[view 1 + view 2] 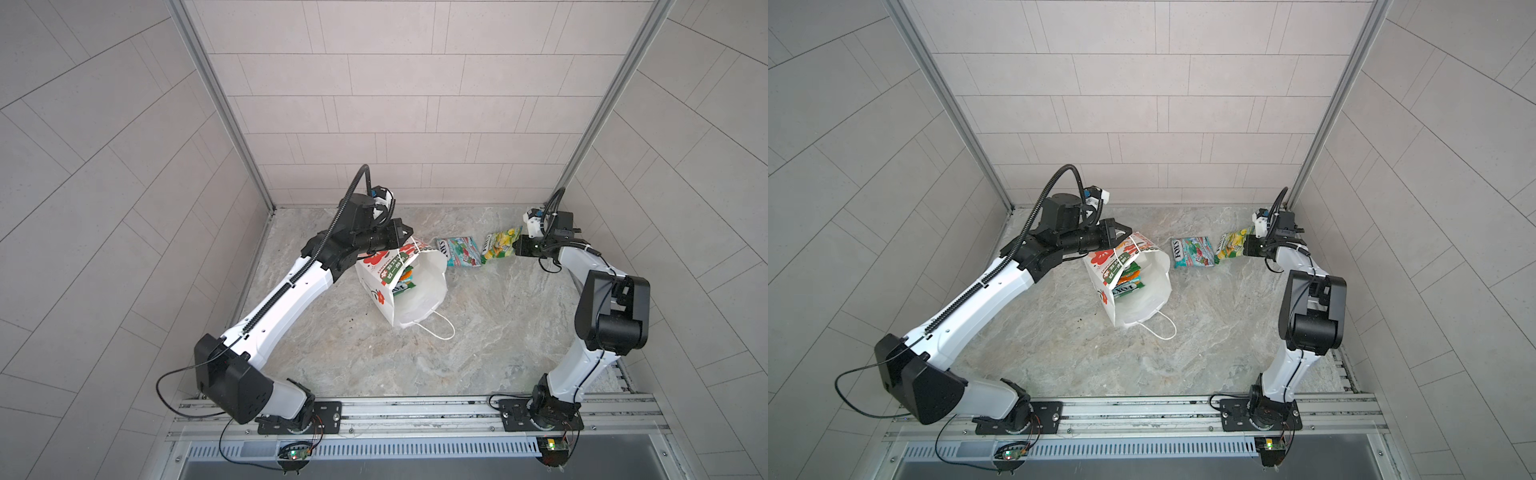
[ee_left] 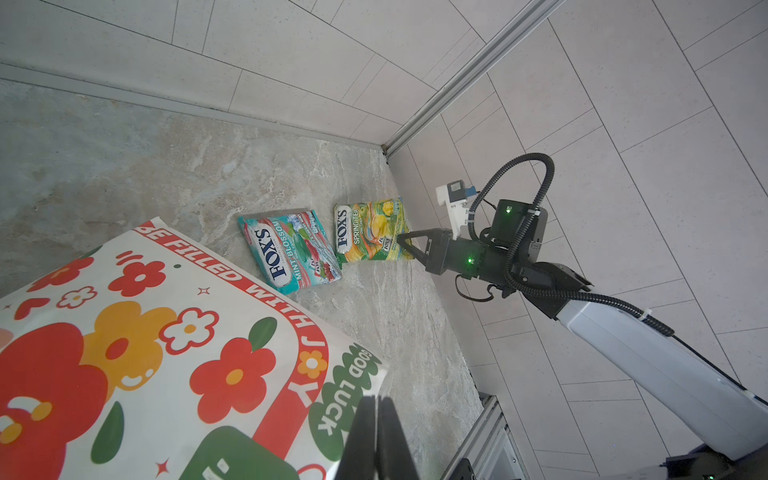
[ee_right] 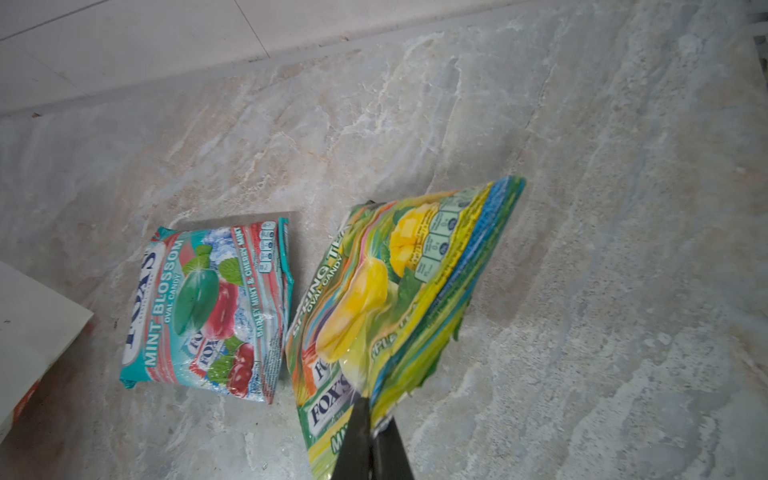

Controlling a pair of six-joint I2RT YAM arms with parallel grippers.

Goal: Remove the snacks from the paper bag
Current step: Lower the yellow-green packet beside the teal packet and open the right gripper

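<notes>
Beside the teal packet (image 3: 208,307) on the table (image 3: 582,208), right gripper (image 3: 368,415) pinches 1 yellow-green packet (image 3: 395,291) by its edge, tilted, likely for set-down, while left gripper (image 2: 376,415), jaws closed, seemingly grips the paper bag (image 1: 419,291) rim to keep its mouth open, several snacks (image 1: 405,282) inside.

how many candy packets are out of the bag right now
2. The teal packet lies on the table right of the paper bag; the yellow-green packet is beside it, pinched in the right gripper. More packets show inside the bag, some likely hidden.
</notes>
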